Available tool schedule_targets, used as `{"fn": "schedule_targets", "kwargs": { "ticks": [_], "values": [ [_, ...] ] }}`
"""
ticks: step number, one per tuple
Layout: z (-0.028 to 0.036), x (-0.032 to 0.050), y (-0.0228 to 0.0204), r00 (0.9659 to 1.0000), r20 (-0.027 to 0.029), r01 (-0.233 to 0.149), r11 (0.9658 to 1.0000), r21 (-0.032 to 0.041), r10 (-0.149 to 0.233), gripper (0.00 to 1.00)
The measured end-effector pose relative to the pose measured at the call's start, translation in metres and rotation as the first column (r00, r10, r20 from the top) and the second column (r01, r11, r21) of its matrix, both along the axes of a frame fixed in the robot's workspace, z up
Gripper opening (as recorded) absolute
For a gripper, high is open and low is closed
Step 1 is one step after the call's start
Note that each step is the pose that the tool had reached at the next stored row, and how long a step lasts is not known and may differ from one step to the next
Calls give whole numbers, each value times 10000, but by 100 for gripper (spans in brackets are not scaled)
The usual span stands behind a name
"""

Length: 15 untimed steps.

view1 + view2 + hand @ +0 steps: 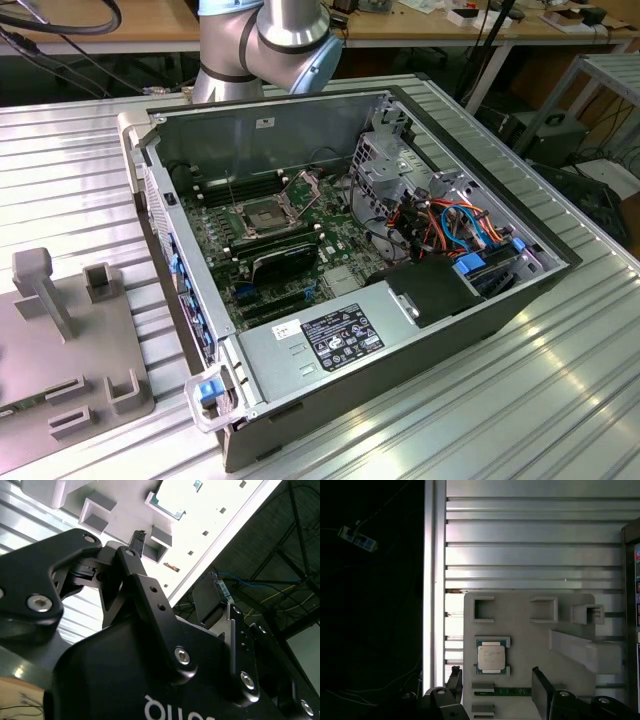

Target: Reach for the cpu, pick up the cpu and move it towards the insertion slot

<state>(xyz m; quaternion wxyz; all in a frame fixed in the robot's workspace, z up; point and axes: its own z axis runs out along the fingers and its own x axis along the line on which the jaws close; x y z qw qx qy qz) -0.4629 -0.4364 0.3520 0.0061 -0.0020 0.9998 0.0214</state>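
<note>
In the first wrist view the cpu (491, 658), a small square chip with a pale metallic face, lies flat in a raised holder on the grey fixture plate (530, 645). My gripper (495, 672) hangs above the plate, open, its two dark fingers (541, 686) spread wider than the chip and holding nothing. The second wrist view shows one fingertip (137, 538) over the bright plate, with the cpu (168, 506) further off. The insertion slot (262, 215) sits on the motherboard inside the open computer case, its metal flap (302, 186) raised.
The fixture plate (60, 350) lies on the ribbed metal table at the exterior view's left, with upright blocks and brackets (40, 285). A thin green memory strip (501, 692) lies near the cpu. The case wall (165, 235) stands between plate and motherboard. The arm (265, 40) rises behind the case.
</note>
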Motion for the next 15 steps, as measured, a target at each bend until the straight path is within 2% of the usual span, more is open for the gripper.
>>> {"fn": "schedule_targets", "kwargs": {
  "ticks": [14,15],
  "values": [
    [-10,0,0,10000,1,0,10000,1,0,66],
    [-75,-1,-1,10000,2,2,10000,1,-2,66]
  ]
}}
